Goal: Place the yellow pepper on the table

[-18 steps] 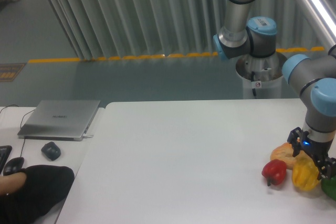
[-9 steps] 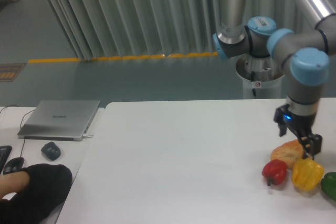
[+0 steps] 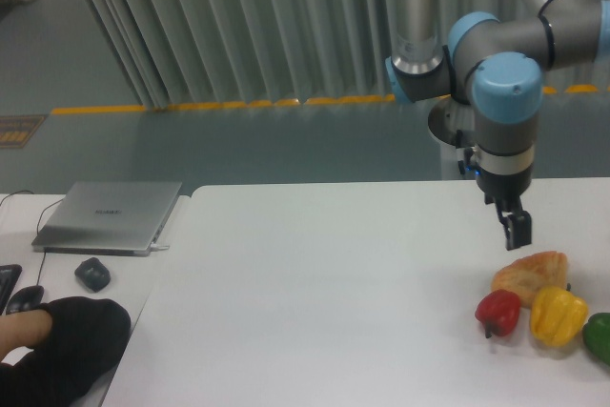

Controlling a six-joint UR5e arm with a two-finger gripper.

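The yellow pepper [image 3: 559, 316] lay on its side on the white bench [image 3: 324, 293], its stem end pointing to the back, with no clear long axis. It lay just right of the red pepper [image 3: 498, 312], just below the bread piece [image 3: 530, 272] and left of a green pepper [image 3: 599, 335]. The gripper [image 3: 518, 229] hung above the bread, holding nothing; whether its fingers stood apart could not be told.

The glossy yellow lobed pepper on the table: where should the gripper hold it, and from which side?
Probably from above, across the front and back of the glossy yellow lobed pepper: the red pepper and green pepper crowd its sides, and the golden-brown bread piece sits just behind.
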